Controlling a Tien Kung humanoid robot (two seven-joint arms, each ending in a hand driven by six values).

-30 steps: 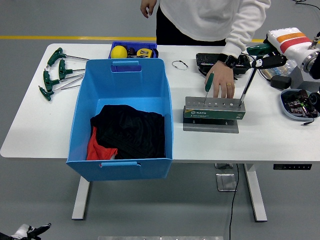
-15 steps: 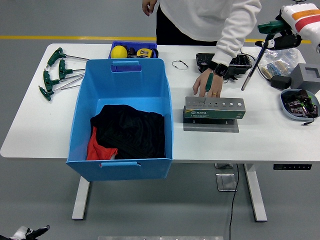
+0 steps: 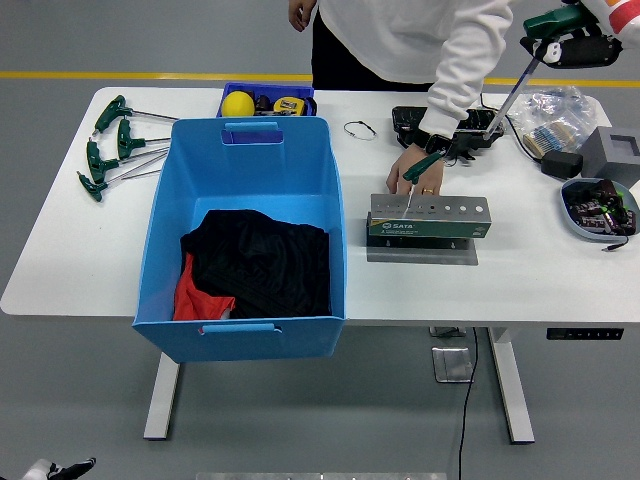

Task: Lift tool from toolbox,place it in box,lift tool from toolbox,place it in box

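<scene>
The grey tool rack [image 3: 428, 217] stands on the white table right of the big blue box [image 3: 245, 160], which holds black and red cloth [image 3: 255, 262]. My right hand [image 3: 566, 42] is at the top right, high above the table, shut on the green handle of a long T-handle wrench [image 3: 512, 88] whose shaft hangs down to the left, clear of the rack. A person's hand [image 3: 412, 172] rests behind the rack's left end, and in front of it stands a second green-handled tool [image 3: 424, 165], tilted, its tip at the rack's left hole. My left hand [image 3: 58, 468] shows only at the bottom left corner, below the table.
Several green T-handle wrenches [image 3: 110, 145] lie at the table's left end. A small blue tray [image 3: 266, 101] with a yellow ball stands behind the box. A black case [image 3: 440, 122], a parts bag [image 3: 553, 108], a grey block [image 3: 612, 150] and a bowl [image 3: 598, 208] crowd the right.
My right hand pulled the long wrench out of the rack's right end and raised it straight up. The person's hand shifted left and the other tool tilted.
</scene>
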